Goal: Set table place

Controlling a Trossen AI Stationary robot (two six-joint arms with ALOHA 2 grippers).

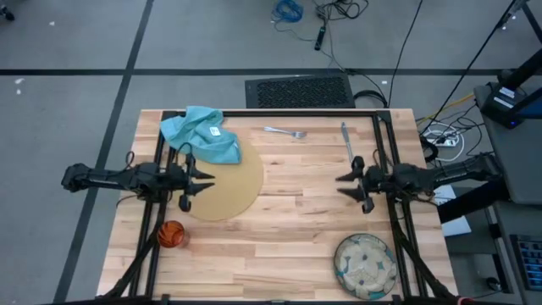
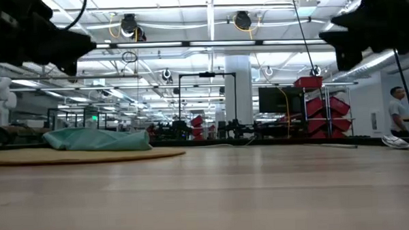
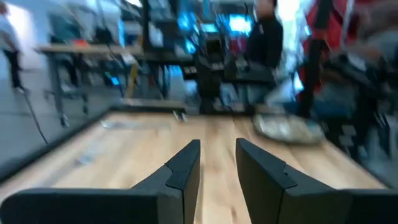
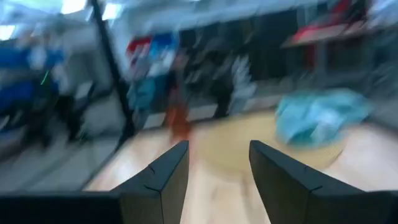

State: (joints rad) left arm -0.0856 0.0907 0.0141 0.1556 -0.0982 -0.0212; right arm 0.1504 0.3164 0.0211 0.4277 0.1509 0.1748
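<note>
Planked wooden table point(image 2: 214, 196), round mat point(image 2: 83, 156), crumpled napkin point(image 2: 96, 139)

Both wrist views motion-blurred: plate point(image 3: 287, 127) only a pale smear, napkin point(image 4: 320, 118) and cup point(image 4: 180, 123) just colour blobs. Low view cuts both arms off at 12 o'clock edge, grippers visible. High view: knife point(image 1: 346, 141) small but clear; plate point(image 1: 365, 267) clipped at 6 o'clock edge

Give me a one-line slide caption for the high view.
Both open grippers, left and right, hover over the table; napkin on mat, plate unplaced.
</note>
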